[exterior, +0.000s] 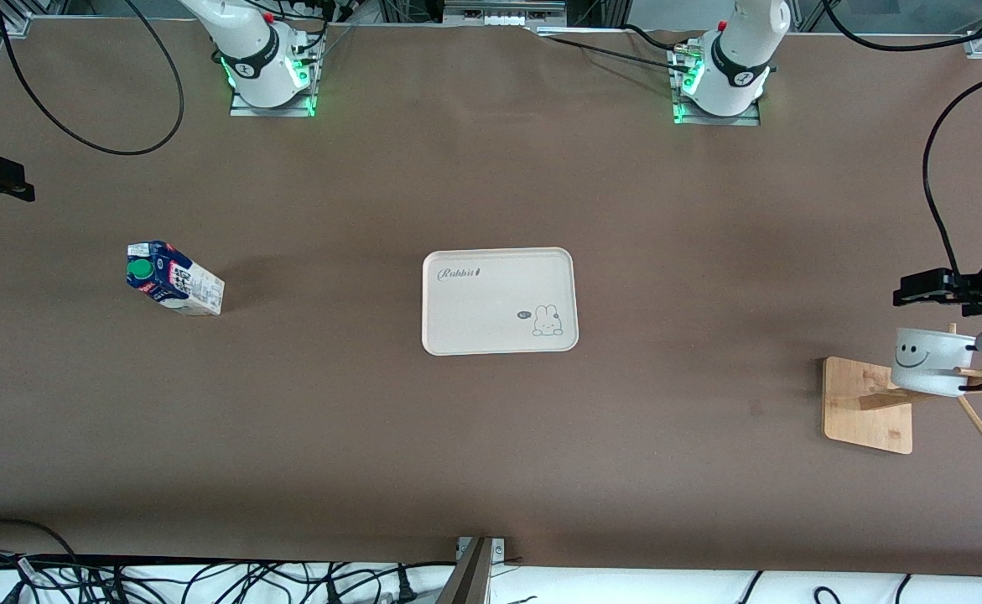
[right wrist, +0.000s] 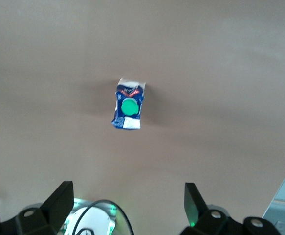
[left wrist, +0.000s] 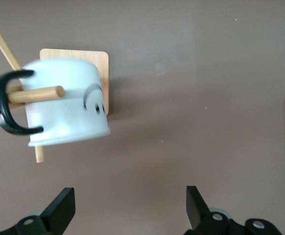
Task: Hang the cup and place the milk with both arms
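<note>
Front view: cup (exterior: 931,361) hangs by its handle on wooden rack (exterior: 868,404) peg, left gripper (left wrist: 127,208) spread w/ nothing held, above. Milk (exterior: 174,280) upright near right arm's end; right gripper (right wrist: 125,205) spread over it. Tray (exterior: 499,300) mid-table.

The small white mug with a black smiley face (exterior: 931,360) hangs tilted by its black loop handle on a wooden peg. The blue-and-white green-capped gable-top milk carton (exterior: 174,280) stands on the table, toward the right arm's end.
</note>
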{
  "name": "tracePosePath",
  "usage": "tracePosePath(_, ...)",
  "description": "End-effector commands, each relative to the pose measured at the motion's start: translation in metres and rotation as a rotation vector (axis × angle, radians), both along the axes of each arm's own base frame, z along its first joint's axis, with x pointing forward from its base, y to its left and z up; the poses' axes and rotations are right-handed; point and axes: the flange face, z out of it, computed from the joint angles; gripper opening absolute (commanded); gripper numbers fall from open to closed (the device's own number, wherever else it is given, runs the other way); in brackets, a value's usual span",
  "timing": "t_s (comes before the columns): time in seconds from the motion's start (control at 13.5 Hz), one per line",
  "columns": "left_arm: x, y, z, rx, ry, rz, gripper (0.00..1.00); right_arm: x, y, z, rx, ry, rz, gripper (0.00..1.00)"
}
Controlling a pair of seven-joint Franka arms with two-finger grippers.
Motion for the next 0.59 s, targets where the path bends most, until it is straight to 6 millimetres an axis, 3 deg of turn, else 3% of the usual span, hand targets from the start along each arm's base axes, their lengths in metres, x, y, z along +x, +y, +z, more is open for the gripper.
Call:
tracePosePath(0.0,-0.008,-0.022,0.022,0.015,-0.008,-0.011,1.00,0.001,0.002,-0.001,0.020,0.019,0.013,1.00)
tracePosePath(0.15,-0.009,-0.043,0.025,0.013,-0.011,-0.003,1.00,0.001,-0.001,0.001,0.017,0.009,0.009,1.00)
tracePosePath(0.44,-0.014,-0.053,0.036,0.015,-0.030,-0.015,1.00,0.002,-0.003,0.003,0.015,-0.002,0.006,1.00)
tracePosePath(0.52,-0.024,-0.077,0.040,0.029,-0.031,-0.039,1.00,0.003,-0.004,0.004,0.016,-0.013,0.004,1.00)
